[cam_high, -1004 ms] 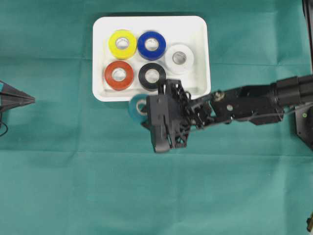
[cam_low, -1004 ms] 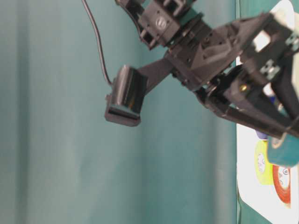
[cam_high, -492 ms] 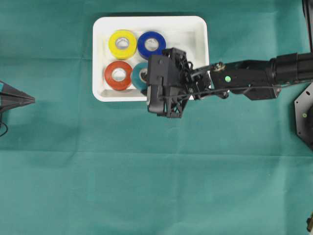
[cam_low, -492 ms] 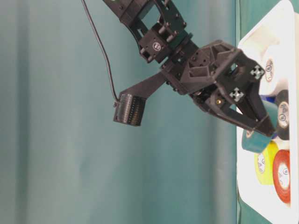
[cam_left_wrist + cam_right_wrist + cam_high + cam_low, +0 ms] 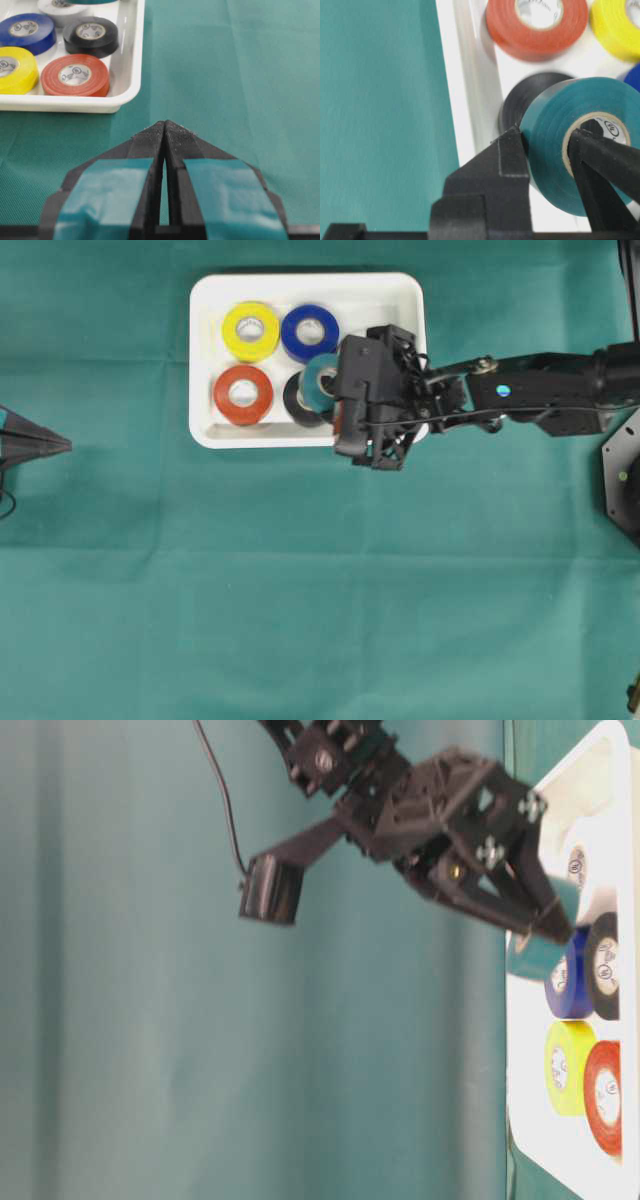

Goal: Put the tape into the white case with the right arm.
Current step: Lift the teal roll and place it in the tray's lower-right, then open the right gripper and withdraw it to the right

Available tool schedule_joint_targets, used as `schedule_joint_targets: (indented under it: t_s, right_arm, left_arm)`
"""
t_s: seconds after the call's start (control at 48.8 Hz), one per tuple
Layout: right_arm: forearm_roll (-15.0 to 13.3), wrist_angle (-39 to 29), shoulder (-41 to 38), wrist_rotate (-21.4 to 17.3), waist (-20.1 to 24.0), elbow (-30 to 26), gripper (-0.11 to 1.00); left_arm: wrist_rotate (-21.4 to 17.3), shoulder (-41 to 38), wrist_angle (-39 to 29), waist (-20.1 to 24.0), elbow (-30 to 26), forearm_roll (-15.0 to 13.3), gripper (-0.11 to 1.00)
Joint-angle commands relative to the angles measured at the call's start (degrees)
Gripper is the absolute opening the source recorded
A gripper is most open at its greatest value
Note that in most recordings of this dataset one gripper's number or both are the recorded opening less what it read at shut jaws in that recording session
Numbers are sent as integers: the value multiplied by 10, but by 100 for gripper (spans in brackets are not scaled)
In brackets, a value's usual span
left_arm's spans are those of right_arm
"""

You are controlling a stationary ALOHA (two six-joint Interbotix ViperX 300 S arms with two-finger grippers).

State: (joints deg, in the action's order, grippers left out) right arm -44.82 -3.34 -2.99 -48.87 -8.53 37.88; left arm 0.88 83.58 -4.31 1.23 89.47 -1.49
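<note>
My right gripper [image 5: 547,145] pinches the teal tape [image 5: 560,125], one finger outside its wall, one through the core. Roll hangs tilted above the white case [image 5: 205,360], over the black roll [image 5: 297,400]. Left gripper [image 5: 165,131] closed, idle, well apart.

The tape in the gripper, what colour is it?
Teal tape, clearest in the right wrist view.
</note>
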Motion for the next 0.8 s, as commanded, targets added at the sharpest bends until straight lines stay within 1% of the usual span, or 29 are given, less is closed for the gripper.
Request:
schedule_joint_targets:
  t_s: [0.0, 0.082, 0.205, 0.451, 0.717, 0.737, 0.778]
  right_arm:
    - [1, 2, 30, -1, 1, 11, 2]
    - [2, 2, 40, -1, 1, 30, 2]
    - [2, 3, 47, -2, 1, 43, 2]
    - [2, 5, 48, -1, 1, 55, 2]
    - [2, 4, 49, 0, 1, 56, 2]
    - [2, 3, 49, 0, 1, 55, 3]
    - [2, 1, 49, 0, 1, 55, 8]
  left_arm:
    - [0, -5, 5, 1, -7, 1, 0]
    - [0, -5, 5, 1, -6, 1, 0]
    - [0, -5, 5, 0, -6, 1, 0]
    - [0, -5, 5, 1, -7, 0, 0]
    - [0, -5, 5, 1, -6, 0, 0]
    - [0, -5, 5, 1, -6, 0, 0]
    - [0, -5, 5, 1, -7, 0, 0]
